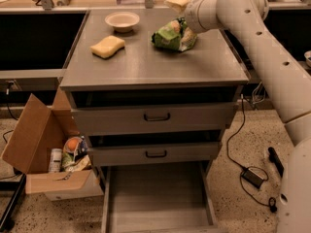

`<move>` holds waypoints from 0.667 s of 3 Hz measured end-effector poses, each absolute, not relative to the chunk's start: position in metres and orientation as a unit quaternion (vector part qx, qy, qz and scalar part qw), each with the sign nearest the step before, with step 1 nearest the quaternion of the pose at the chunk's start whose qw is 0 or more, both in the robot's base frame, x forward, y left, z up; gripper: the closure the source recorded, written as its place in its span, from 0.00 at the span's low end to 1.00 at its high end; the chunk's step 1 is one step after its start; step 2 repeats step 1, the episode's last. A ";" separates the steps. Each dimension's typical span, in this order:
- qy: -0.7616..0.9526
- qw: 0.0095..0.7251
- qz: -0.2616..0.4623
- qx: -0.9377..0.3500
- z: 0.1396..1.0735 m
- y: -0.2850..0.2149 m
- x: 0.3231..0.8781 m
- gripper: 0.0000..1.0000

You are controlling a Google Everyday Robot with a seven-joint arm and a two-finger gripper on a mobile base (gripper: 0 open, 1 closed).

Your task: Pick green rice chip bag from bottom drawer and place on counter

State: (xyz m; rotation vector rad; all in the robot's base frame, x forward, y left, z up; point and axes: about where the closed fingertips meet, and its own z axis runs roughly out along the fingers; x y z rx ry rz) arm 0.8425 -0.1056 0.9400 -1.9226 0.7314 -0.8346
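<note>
The green rice chip bag (170, 37) lies on the counter (146, 64) toward its back right, crumpled, with white and orange print. My gripper (183, 27) is above the bag's upper right end, not touching it, at the tip of the white arm that reaches in from the right. The bottom drawer (158, 198) is pulled out at floor level, and its flat grey tray floor is bare.
A yellow sponge (107, 46) and a small white bowl (122, 20) sit on the counter's back left. An open cardboard box (39, 144) with packets stands left of the cabinet. A cable and power adapter (252, 177) lie on the floor at the right. The two upper drawers are closed.
</note>
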 end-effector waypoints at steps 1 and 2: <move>0.293 0.448 -0.335 -0.776 0.940 -0.107 0.842 0.00; 0.293 0.448 -0.335 -0.776 0.940 -0.107 0.842 0.00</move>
